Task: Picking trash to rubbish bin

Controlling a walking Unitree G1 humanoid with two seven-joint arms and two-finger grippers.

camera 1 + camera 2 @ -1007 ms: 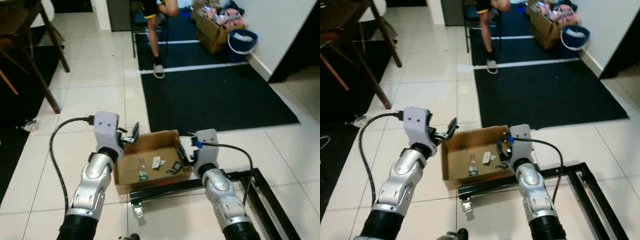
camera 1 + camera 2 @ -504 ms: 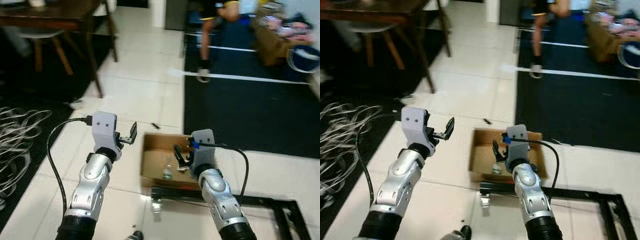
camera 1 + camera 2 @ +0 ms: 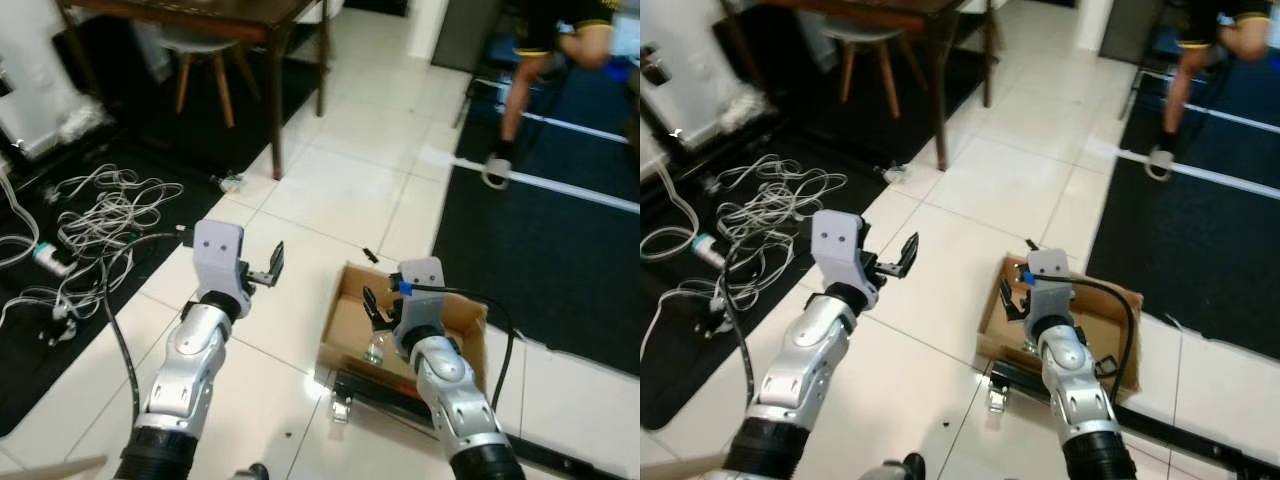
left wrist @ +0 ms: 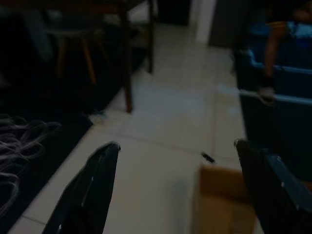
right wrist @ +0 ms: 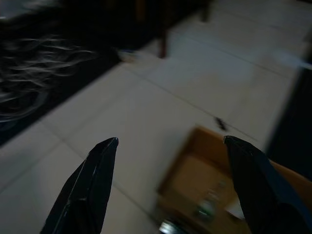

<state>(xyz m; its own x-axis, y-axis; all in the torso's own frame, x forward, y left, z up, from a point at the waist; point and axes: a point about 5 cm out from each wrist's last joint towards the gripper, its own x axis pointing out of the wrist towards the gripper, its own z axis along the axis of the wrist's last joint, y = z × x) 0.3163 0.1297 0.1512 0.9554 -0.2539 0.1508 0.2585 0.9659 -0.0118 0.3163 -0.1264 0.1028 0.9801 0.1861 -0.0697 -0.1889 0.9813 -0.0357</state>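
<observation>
**Both grippers held open above a white tiled floor, cardboard box below the right one**

In the left eye view, the left gripper (image 3: 272, 266) is raised over the white tiled floor (image 3: 330, 190), fingers parted and empty. The right gripper (image 3: 374, 306) is held over the near corner of the cardboard box (image 3: 345, 318), in which a small clear bottle (image 3: 376, 351) is seen. A tangle of white cables (image 3: 105, 215) lies on a dark mat at the robot's left. A small scrap of trash (image 3: 231, 182) lies by a table leg (image 3: 273, 125).

In the right eye view, a person's leg (image 3: 1173, 105) is seen at the top right.

In the left wrist view, the fingers (image 4: 92, 192) are spread wide.

In the right wrist view, the fingers (image 5: 90, 187) are likewise apart, with the box between them
</observation>
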